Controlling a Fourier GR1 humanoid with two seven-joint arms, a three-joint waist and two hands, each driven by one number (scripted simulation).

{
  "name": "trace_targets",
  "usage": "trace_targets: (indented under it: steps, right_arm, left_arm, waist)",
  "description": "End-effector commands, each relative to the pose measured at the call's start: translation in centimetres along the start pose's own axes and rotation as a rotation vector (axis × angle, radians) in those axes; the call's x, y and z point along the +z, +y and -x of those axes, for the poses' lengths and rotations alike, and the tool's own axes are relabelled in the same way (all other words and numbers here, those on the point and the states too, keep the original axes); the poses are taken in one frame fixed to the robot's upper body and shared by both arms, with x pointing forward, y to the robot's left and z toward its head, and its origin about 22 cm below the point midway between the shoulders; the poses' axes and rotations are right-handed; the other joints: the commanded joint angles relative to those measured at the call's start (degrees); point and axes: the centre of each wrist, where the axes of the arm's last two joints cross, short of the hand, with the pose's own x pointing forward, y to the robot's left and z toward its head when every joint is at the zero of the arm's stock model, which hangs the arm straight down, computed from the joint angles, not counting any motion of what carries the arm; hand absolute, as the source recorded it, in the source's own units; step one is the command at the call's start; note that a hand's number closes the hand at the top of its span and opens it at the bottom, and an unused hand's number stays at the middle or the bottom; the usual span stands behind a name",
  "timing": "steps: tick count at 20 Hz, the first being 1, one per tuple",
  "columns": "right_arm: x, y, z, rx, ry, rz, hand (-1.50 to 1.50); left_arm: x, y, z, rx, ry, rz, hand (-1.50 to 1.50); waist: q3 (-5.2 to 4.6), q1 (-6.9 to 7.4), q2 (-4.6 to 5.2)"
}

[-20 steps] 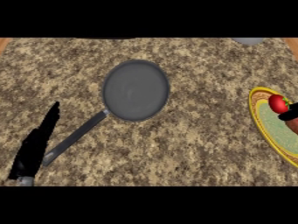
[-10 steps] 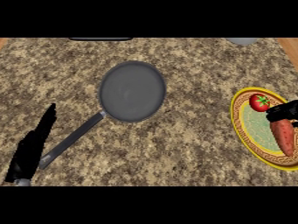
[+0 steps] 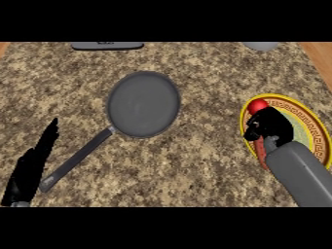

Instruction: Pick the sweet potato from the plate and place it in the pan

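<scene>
The dark grey pan (image 3: 143, 103) lies in the middle of the counter, its long handle (image 3: 79, 158) pointing to the lower left. At the right sits a yellow-rimmed plate (image 3: 318, 138) with a red tomato (image 3: 257, 106) at its far left edge. My right hand (image 3: 269, 124) is down on the plate just below the tomato, fingers curled over the sweet potato (image 3: 260, 156). Only a thin orange strip of it shows beside my forearm. My left hand (image 3: 32, 165) rests open at the lower left, next to the handle's end.
A flat grey object (image 3: 107, 45) lies at the counter's far edge, and a pale grey rounded thing (image 3: 260, 46) sits at the far right. Wooden surfaces border the granite top on both sides.
The view has shifted, so the plate now shows further left. My right hand has come forward over the sweet potato and now covers most of it. The left hand has not moved.
</scene>
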Motion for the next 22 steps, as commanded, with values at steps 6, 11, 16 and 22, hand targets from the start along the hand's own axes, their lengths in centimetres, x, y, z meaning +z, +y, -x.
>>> trace_targets:
  steps: [6,11,16,22]
  right_arm:
    - [11.4,-1.5,-6.1,-0.033,-0.331,0.563,1.50]
    - [17.4,-2.0,-8.1,-0.077,-0.346,0.684,1.50]
    - [19.2,0.1,-12.5,-0.139,-0.376,0.612,1.50]
    - [14.8,-3.2,-16.3,-0.239,-0.371,0.547,1.50]
  left_arm:
    - [0.2,0.3,-0.2,0.015,-0.006,0.005,0.00]
    - [-0.1,-0.2,-0.6,0.005,-0.030,0.013,0.00]
    - [-0.7,-0.6,-0.5,-0.017,-0.054,0.044,0.00]
    - [-1.1,-1.3,-1.8,0.001,-0.064,0.058,0.00]
  waist:
    - [0.59,0.02,0.38]
    - [0.80,1.30,1.61]
    - [0.89,3.17,2.54]
    - [0.95,4.60,3.12]
